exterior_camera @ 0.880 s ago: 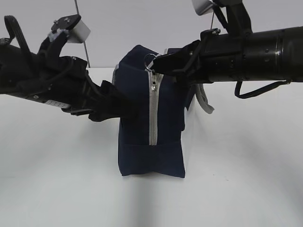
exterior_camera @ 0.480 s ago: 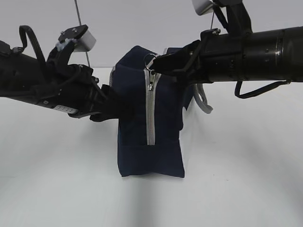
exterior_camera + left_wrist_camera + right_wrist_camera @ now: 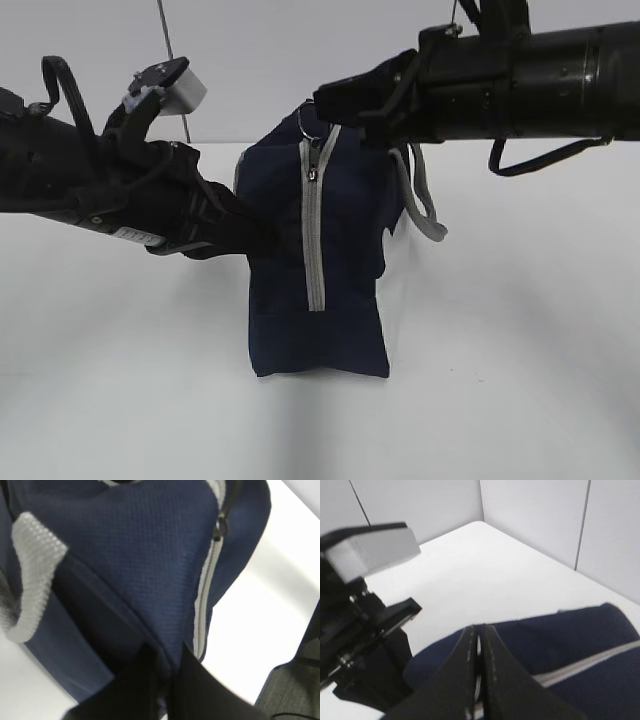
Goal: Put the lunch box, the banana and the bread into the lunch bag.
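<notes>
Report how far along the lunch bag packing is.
Done: the lunch bag stands with its zipper open above the slider and closed below it; lunch box, banana and bread are not in view. In hand: the left gripper pinches the bag's fabric, and the right gripper is shut at the zipper's top end. Left: cannot tell.

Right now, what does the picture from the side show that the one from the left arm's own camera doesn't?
Only the side view shows both arms, with the right gripper pinching the metal ring pull at the bag's top, and the whole standing lunch bag. Both views show the left gripper clamped on a fold of fabric. Both show the grey zipper and a webbing handle.
</notes>
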You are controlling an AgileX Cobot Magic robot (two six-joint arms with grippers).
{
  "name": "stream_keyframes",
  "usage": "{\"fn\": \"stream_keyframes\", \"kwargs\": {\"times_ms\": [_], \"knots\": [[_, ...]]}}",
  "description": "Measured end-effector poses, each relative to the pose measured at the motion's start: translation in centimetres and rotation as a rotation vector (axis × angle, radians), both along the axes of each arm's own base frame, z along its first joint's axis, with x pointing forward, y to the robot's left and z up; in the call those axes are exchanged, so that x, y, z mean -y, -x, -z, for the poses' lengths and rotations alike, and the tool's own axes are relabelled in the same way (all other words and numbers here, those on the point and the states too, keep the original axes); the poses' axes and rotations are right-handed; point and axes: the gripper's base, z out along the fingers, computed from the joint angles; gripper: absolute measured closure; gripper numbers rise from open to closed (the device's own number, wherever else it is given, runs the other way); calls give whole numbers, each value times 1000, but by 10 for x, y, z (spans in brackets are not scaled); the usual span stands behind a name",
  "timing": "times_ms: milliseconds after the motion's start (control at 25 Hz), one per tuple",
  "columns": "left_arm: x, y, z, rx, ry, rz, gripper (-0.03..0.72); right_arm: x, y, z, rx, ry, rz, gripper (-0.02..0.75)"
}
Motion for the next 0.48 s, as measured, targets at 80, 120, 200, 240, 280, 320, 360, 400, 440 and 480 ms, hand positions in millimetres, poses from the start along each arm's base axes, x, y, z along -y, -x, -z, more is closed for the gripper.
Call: {"fn": "stream_keyframes", "kwargs": {"times_ms": [80,120,200,240,280,320,360,400,440,480], "knots": [[0,1,1,-6,-4,16,683,-2,-2,-9,19,-10,-9,755],[0,2,1,-7,-7,24,683,-2,-3,-13,27,-11,-13,755],[0,3,1,-8,-14,37,683,-3,-4,-19,37,-6,-24,755],[0,3,2,-9,-18,44,683,-4,-5,-22,44,1,-30,755],[0,4,2,-9,-24,52,683,-3,-5,-25,45,4,-36,755],[0,4,2,-10,-27,60,683,-2,-6,-27,41,2,-46,755],[0,5,2,-12,-29,65,683,-1,-6,-29,43,7,-53,755],[0,5,3,-14,-29,71,683,1,-7,-29,39,15,-55,755],[0,6,3,-15,-30,73,683,1,-7,-29,37,24,-57,755],[0,6,3,-16,-30,75,684,2,-7,-28,36,42,-60,755]]}}
